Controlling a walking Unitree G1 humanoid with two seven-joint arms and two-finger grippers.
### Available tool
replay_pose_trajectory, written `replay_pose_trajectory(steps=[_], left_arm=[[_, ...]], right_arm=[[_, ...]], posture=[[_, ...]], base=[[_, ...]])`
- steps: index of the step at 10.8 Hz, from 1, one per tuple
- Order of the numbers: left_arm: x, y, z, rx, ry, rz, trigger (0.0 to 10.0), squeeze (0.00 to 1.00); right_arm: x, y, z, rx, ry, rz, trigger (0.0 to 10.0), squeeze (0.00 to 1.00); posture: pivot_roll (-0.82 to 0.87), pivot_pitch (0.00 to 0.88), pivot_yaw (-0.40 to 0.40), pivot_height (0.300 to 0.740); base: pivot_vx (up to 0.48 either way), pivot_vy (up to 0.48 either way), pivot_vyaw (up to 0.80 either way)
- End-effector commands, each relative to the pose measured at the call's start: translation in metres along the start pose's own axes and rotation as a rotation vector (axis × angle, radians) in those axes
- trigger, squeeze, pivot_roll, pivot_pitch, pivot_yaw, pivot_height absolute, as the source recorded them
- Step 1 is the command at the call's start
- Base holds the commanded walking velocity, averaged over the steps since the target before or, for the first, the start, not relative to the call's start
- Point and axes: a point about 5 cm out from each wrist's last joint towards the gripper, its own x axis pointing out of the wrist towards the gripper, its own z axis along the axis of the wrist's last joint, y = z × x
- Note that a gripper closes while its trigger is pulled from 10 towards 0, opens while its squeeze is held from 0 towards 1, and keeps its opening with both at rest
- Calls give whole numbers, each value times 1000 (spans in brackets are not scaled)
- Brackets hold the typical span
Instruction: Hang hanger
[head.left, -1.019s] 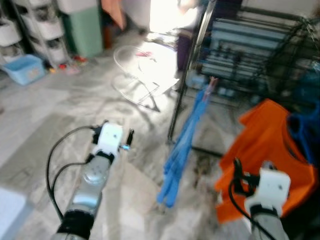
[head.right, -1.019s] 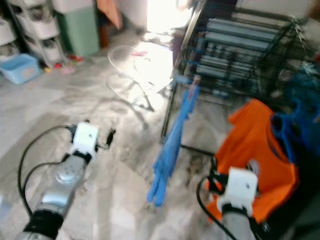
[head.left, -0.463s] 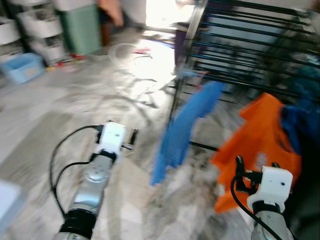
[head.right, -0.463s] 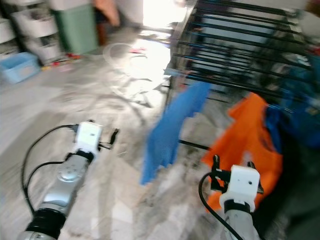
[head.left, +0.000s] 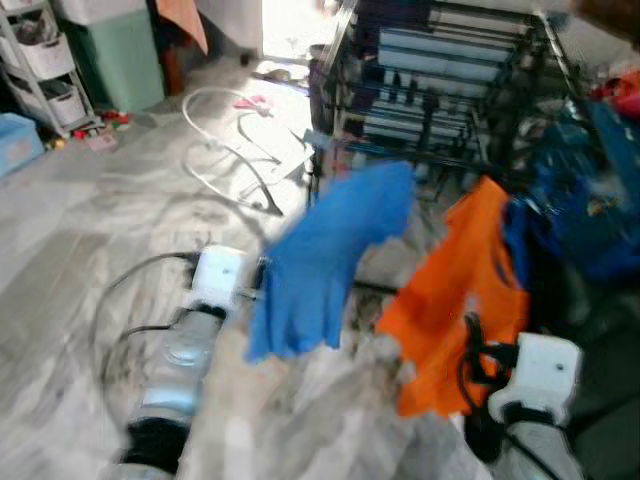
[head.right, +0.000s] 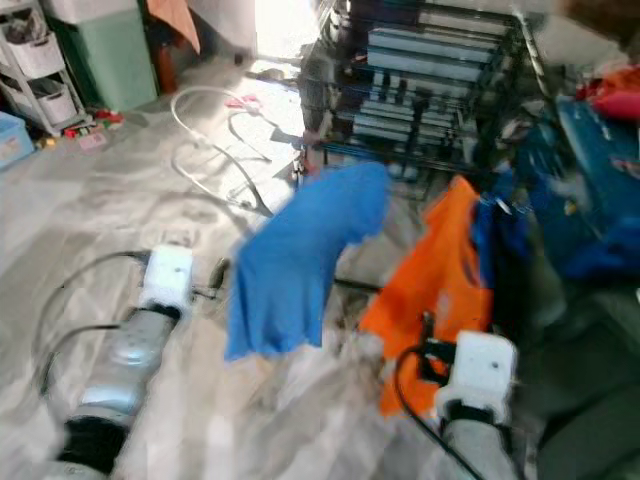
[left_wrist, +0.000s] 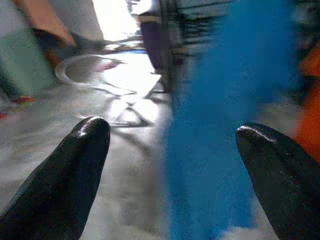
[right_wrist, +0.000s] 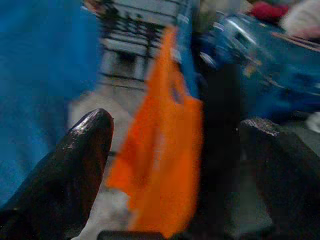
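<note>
Marble floor (head.left: 90, 230) lies bare leftward; both tools gape empty, blue cloth (head.left: 325, 250) and orange cloth (head.left: 450, 300) hanging ahead

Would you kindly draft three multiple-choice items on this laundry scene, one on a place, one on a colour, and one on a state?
1. Where does the blue garment hang?
A. On the black drying rack
B. Inside the green bin
C. In the right gripper

2. What colour is the garment nearest the right gripper?
A. Yellow
B. Orange
C. White

3. How does the left gripper stand?
A. Shut on a hanger
B. Shut on the blue garment
C. Open, holding nothing

Key: 1 A, its top hangs at the rack's front edge; 2 B, the orange garment hangs just before that gripper; 3 C, the left wrist view shows both fingers wide apart.
</note>
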Motion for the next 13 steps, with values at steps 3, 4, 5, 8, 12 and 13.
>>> replay_pose_trajectory(steps=[3,4,5,8,12,13], left_arm=[[2,8,0,-13,-1,7,10000,0],[4,5,2,-27,-9,-14,10000,0],[4,4,3,-49,-13,-35,10000,0],[5,-2,6,-86,-38,-105,10000,0],[5,-4,6,-91,-39,-128,10000,0],[5,-5,5,-92,-39,-134,10000,0]], right_arm=[[2,2,4,11,-9,-3,10000,498],[3,2,5,8,-14,-3,10000,502],[3,2,5,8,-16,-3,10000,498],[3,5,4,8,-16,4,10000,502],[3,4,4,8,-17,1,10000,506],[3,5,4,8,-17,4,10000,502]], posture=[[88,93,-78,740],[88,97,-79,740],[87,100,-79,740],[83,103,-75,740],[81,103,-70,740],[82,107,-69,740]], base=[[0,0,-169],[0,0,0],[0,0,0],[244,0,0],[419,0,0],[424,0,0]])
